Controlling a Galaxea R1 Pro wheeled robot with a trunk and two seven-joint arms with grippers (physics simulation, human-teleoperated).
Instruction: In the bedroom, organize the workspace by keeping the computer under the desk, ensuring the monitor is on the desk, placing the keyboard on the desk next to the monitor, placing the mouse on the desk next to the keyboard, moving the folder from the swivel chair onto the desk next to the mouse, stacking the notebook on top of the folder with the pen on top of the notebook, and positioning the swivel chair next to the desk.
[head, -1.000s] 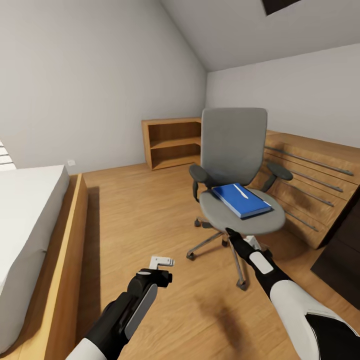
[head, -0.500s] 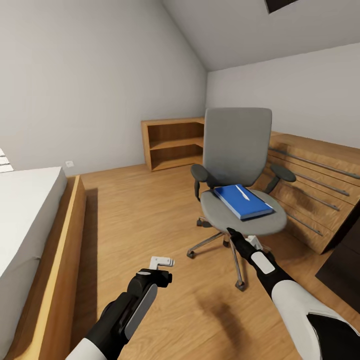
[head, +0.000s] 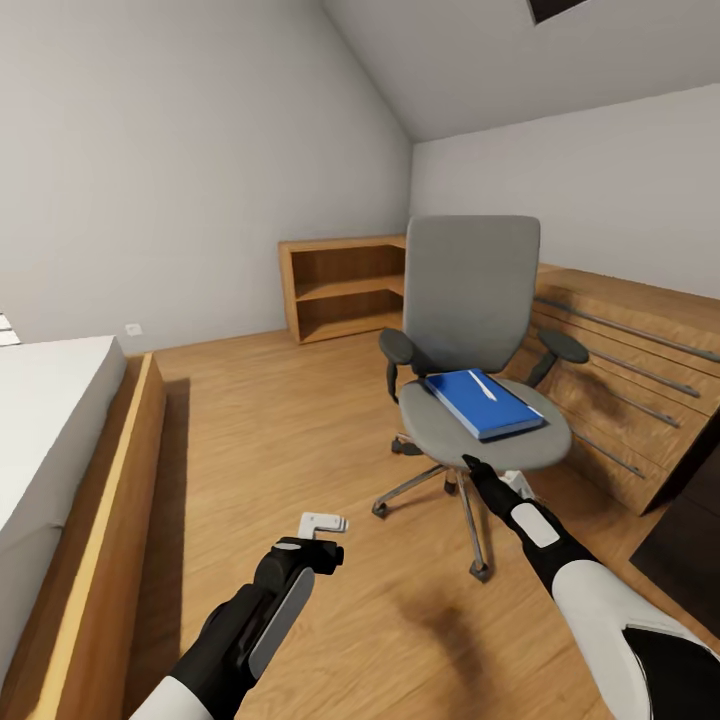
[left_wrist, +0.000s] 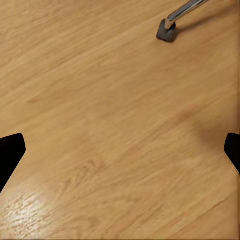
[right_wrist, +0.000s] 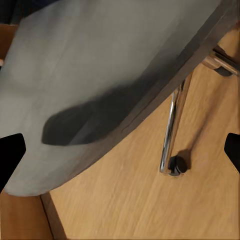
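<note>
Here both grippers stood wide open and empty: the left gripper (head: 325, 522) over bare floor (head: 300, 420), the right gripper (head: 490, 478) just above the swivel chair (head: 470, 300) seat, where the blue folder (head: 482, 400) lay. No writing was legible.

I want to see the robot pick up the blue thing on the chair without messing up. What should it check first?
1. Flat blue folder lies on the grey swivel chair's round seat: ok.
2. Thin white pen rests on top of the folder, so it could slide off when lifted: not ok.
3. Right end effector is near the seat's front edge, but not over the folder yet: not ok.
4. Right end effector is open and holds nothing, its dark fingertips wide apart: ok.
5. Left end effector is open over the bare wooden floor: ok.
6. No notebook lies on the folder: ok.
</note>
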